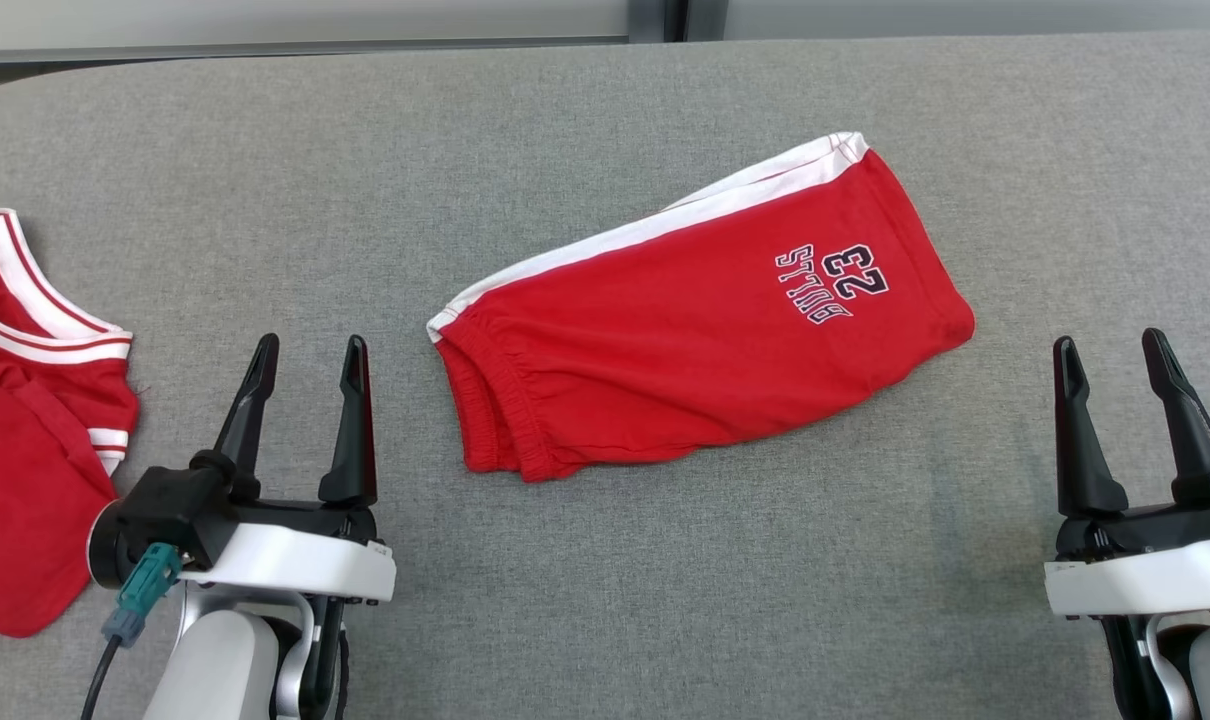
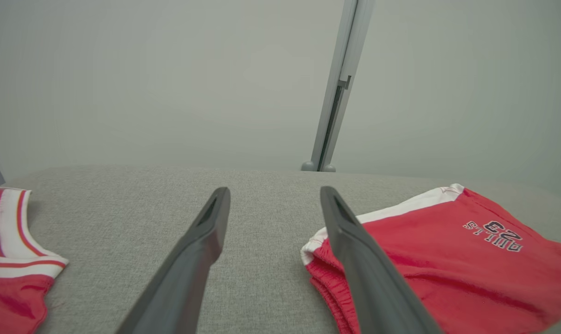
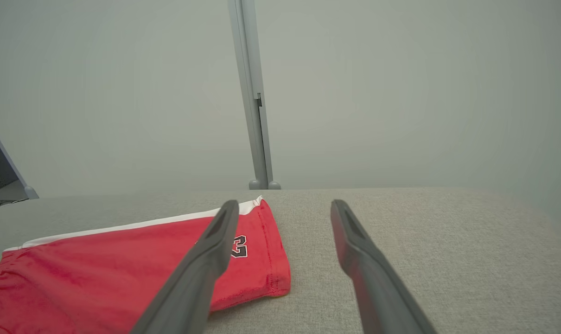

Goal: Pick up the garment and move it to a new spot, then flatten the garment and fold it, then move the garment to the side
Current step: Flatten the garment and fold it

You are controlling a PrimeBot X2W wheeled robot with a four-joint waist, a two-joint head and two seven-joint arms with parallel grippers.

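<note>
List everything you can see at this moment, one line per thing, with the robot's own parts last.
shorts: one, red with a white side stripe and a dark "BULLS 23" print, lying mid-table between the two grippers, touched by neither
red top: one, red with white trim, at the table's left edge, partly cut off by the head view
table: one, grey fabric top, under both garments
post: one, grey, upright behind the table's far edge
wall: pale grey, behind the table
left gripper: one, dark fingers, open and empty, lower left, between the red top and the shorts
right gripper: one, dark fingers, open and empty, lower right
</note>
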